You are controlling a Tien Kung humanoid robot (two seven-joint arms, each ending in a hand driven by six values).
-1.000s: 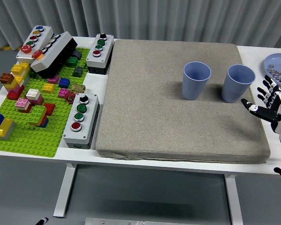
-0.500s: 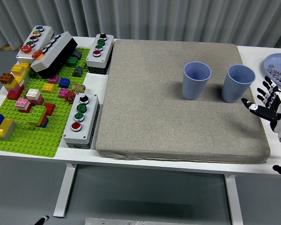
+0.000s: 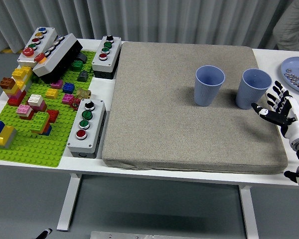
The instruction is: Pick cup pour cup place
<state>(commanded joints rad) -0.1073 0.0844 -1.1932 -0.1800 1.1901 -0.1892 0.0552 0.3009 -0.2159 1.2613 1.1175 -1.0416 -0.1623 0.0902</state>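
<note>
Two blue cups stand upright on the grey mat (image 3: 184, 109): one cup (image 3: 209, 85) right of the mat's middle, the other cup (image 3: 252, 88) near its right edge. My right hand (image 3: 276, 106) is just right of the second cup, fingers spread, thumb close to the cup's lower side, holding nothing. I cannot tell whether the thumb touches the cup. The left arm is out of sight but for a fingertip at the bottom edge.
A blue plate (image 3: 297, 72) with small items sits at the far right edge. Left of the mat are a green baseplate (image 3: 25, 144) with several bricks and button boxes (image 3: 86, 127) (image 3: 106, 56) (image 3: 50, 50). A person's clothing (image 3: 294, 22) shows at the top right corner.
My right hand has moved left and slightly down toward the right cup. A person has come into view at the top right corner.
</note>
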